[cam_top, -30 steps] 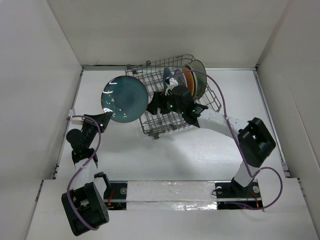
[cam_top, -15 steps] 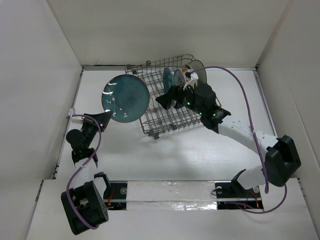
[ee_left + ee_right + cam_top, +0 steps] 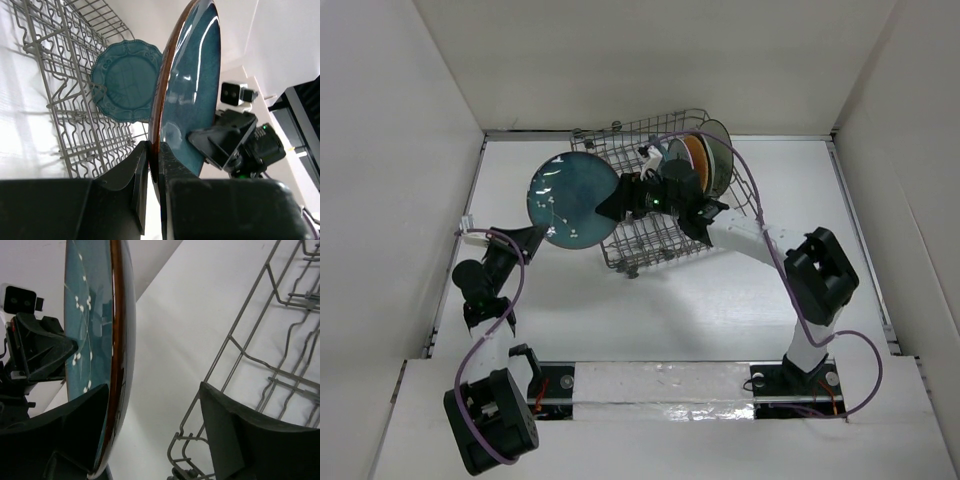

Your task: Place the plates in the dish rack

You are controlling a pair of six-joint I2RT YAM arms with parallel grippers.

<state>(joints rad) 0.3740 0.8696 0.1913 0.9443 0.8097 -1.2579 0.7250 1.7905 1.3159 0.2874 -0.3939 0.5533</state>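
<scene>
A dark teal plate [image 3: 573, 198] is held flat above the table, left of the dish rack [image 3: 638, 243]. My left gripper [image 3: 532, 240] is shut on its lower left rim; the left wrist view shows the rim [image 3: 159, 100] pinched between the jaws [image 3: 154, 160]. My right gripper [image 3: 613, 203] is open at the plate's right edge. In the right wrist view the rim [image 3: 118, 340] sits between the fingers [image 3: 155, 430], close to the left finger, with a wide gap to the right one. A teal scalloped plate [image 3: 125, 82] stands in the rack.
An orange plate [image 3: 698, 158] and a pale green plate [image 3: 719, 148] stand upright at the rack's far right end. The rack's wire tines [image 3: 260, 365] lie just right of my right gripper. White walls enclose the table on three sides.
My right arm has swung left from the plates in the rack to the dark teal plate's right edge. My left gripper has carried the plate slightly right, toward the rack.
</scene>
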